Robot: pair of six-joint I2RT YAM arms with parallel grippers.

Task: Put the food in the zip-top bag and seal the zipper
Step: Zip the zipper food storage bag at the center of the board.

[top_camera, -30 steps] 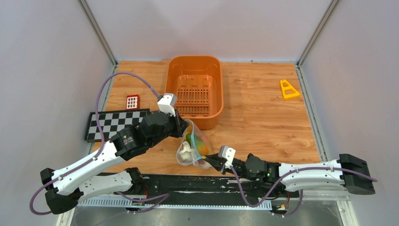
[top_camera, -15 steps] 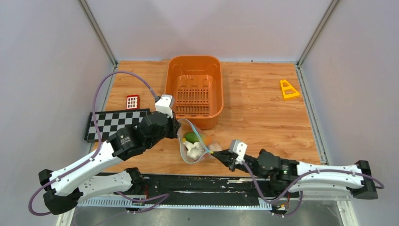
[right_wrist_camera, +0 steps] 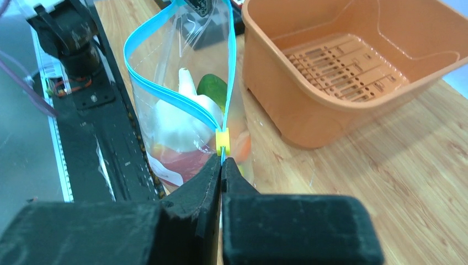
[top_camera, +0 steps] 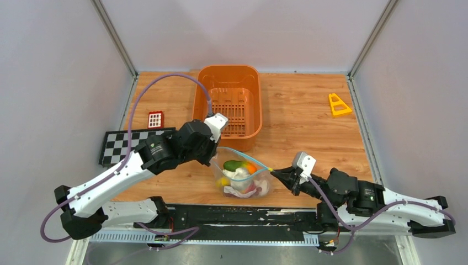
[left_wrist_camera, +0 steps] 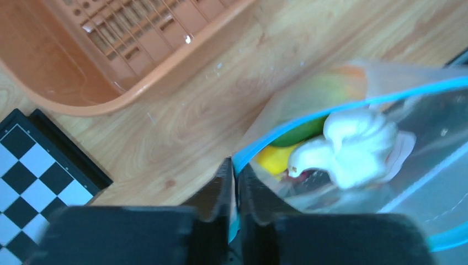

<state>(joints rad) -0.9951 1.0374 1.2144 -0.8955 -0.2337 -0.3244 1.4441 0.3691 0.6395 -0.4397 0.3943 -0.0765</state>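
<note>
The clear zip-top bag point(top_camera: 243, 178) hangs stretched between my two grippers above the table's front edge. Its teal zipper point(top_camera: 243, 156) is open in the middle, and a small yellow slider point(right_wrist_camera: 222, 137) sits at its right end. Inside lie the food pieces: a white garlic-like piece point(left_wrist_camera: 353, 144), a green piece point(top_camera: 233, 165), yellow, orange and red ones. My left gripper point(left_wrist_camera: 235, 165) is shut on the zipper's left end. My right gripper point(right_wrist_camera: 222, 162) is shut on the zipper's right end, just behind the slider.
The orange slotted basket point(top_camera: 227, 105) stands just behind the bag. A checkerboard point(top_camera: 135, 144) and a small red grid block point(top_camera: 155, 119) lie at the left. A yellow triangle piece point(top_camera: 338, 105) lies at the back right. A black rail point(top_camera: 243, 212) runs along the front edge.
My right gripper pulled the bag's end to the right and my left wrist swung right. The bag went from bunched and hanging narrow to stretched wide between the grippers.
</note>
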